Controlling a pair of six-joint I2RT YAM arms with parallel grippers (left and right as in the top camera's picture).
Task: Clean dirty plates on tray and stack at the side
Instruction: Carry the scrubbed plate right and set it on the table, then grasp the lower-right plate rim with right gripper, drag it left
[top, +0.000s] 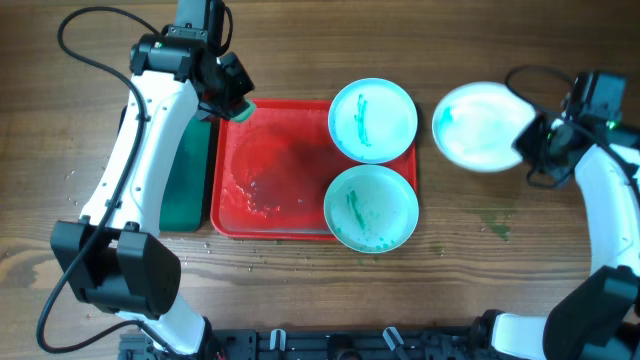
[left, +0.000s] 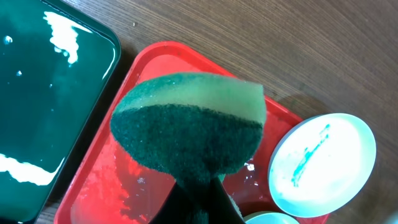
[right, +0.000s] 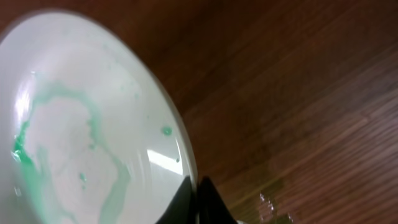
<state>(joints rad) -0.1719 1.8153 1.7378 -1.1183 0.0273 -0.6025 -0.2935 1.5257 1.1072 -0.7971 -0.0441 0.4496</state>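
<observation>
The red tray (top: 270, 160) holds two pale mint-blue plates with green streaks at its right end, one at the back (top: 372, 120) and one at the front (top: 371, 208). My right gripper (top: 528, 145) is shut on the rim of the white plate (top: 480, 125), holding it above the table right of the tray. In the right wrist view the plate (right: 81, 137) shows green smears, with the fingers (right: 194, 193) pinching its edge. My left gripper (top: 228, 98) is shut on a green sponge (left: 186, 124) over the tray's back left corner (left: 155, 53). The back plate also shows in the left wrist view (left: 323, 165).
A smaller dark green tray (top: 188, 165) lies left of the red tray and shows in the left wrist view (left: 43, 106). The red tray's floor is wet. Green specks (top: 497, 225) mark the wooden table at the right.
</observation>
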